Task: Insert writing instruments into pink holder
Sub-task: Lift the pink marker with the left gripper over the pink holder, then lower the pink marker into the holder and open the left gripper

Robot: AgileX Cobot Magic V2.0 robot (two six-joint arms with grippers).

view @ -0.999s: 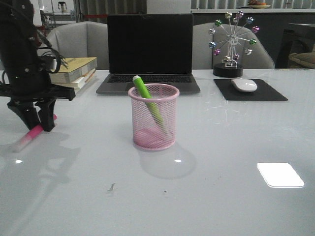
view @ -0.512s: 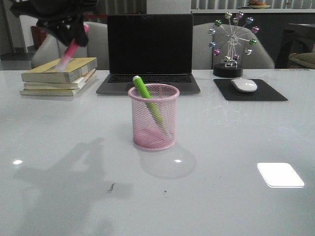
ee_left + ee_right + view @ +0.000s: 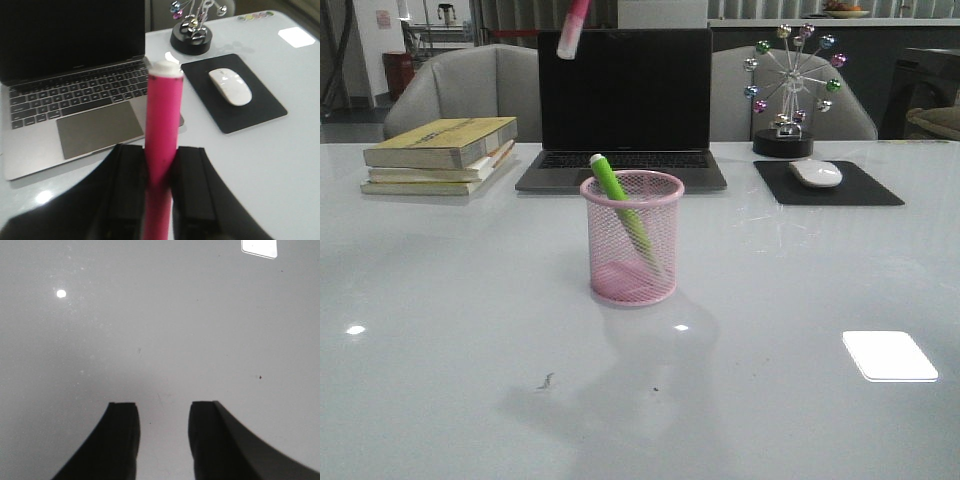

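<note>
Green marker (image 3: 620, 206) across holder (image 3: 632, 238) mouth

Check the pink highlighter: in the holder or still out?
Out. The pink highlighter is clamped in the left gripper, high above the laptop; only the green highlighter stands in the pink holder.

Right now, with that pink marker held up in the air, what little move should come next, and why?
Probably carry the pink marker to the right and a little away from the robot and lower it over the pink holder. The left gripper is shut on it, high in front of the laptop. The green marker already leans inside, so aim for the free side.
</note>
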